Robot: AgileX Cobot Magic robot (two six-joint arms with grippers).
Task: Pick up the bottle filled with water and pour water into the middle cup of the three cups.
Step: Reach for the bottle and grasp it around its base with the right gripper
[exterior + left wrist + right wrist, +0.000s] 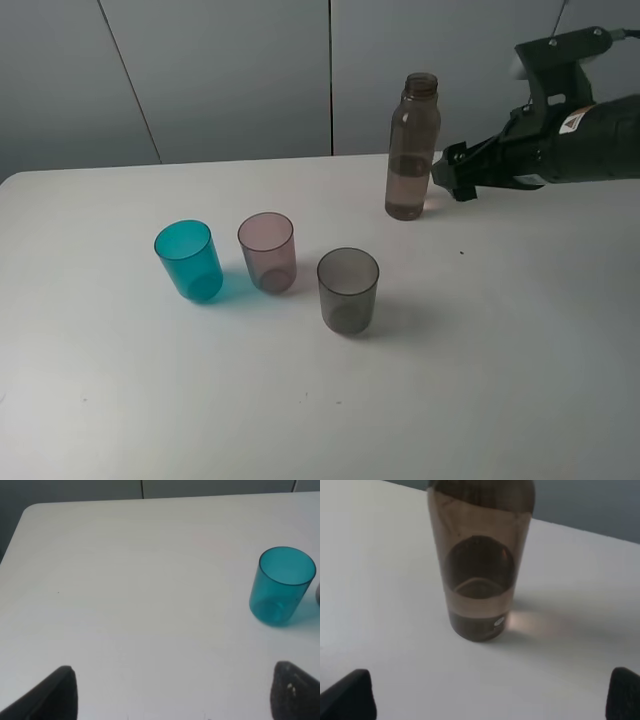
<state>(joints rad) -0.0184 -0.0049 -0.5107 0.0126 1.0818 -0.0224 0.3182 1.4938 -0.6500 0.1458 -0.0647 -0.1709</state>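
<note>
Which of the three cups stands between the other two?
The pinkish-mauve cup: the teal-blue cup stands to its left and the smoky grey cup to its right in the high view.

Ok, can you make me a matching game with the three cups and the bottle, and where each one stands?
Things:
1. teal cup
2. pink cup
3. grey cup
4. bottle

Places, seen from the high camera:
A. middle of the row
B. behind the row, tallest, some water inside
C. left end of the row
D. right end of the row, nearest the front

Pairs: 1-C, 2-A, 3-D, 4-B.
</note>
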